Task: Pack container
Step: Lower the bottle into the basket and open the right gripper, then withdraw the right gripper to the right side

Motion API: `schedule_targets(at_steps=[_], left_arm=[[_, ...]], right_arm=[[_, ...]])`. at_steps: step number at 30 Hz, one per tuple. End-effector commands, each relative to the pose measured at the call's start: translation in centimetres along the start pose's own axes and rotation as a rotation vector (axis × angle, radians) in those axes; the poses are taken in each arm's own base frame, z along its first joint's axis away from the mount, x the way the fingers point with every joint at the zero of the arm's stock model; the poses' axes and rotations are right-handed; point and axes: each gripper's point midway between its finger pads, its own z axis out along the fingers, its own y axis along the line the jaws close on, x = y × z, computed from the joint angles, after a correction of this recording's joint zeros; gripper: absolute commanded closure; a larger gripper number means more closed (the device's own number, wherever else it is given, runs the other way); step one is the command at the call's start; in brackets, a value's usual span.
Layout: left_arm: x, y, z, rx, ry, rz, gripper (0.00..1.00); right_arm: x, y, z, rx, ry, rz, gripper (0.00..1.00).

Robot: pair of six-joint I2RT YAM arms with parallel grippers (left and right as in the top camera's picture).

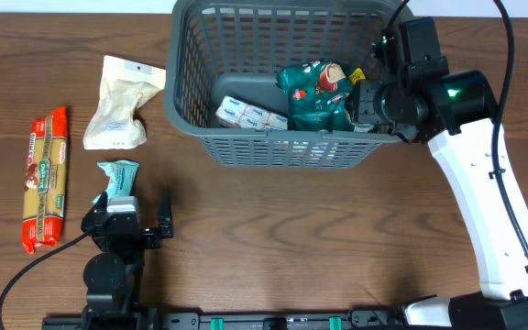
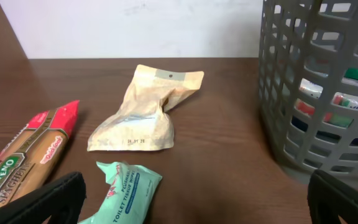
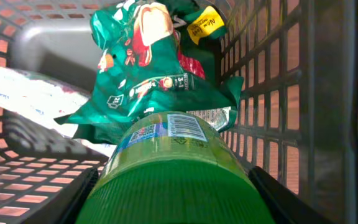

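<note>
Wooden table [image 1: 291,229] supports basket [image 1: 246,151]. Right gripper [image 3: 176,193] releases green bottle [image 3: 166,165] inside basket. Left gripper [image 2: 194,202] spread wide, empty, near tissue pack [image 2: 126,193].

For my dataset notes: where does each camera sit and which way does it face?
Overhead: above the table, looking down; container, left gripper, right gripper show.
Left wrist: low over the table, facing tissue pack, beige pouch, container wall; own fingers at bottom corners.
Right wrist: above the container, facing the green bottle between its fingers.
Shared: tissue pack, in overhead and left wrist.
</note>
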Motion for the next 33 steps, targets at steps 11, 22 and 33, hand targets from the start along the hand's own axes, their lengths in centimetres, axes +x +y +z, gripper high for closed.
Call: schedule_targets(at_steps=[11,22,33], left_arm=[[1.3,0.1,0.3,-0.004,0.027,0.014,0.01],[1.3,0.1,0.3,-0.004,0.027,0.014,0.02],[1.3,0.1,0.3,-0.004,0.027,0.014,0.01]], right_arm=[[-1.6,0.0,-0.7,-0.005,-0.062,0.02,0.01],[-6.8,-1.6,-4.9,0.017,-0.261,0.099,0.01],[-7.8,-16.8,-16.6,0.519,-0.502,0.534,0.01]])
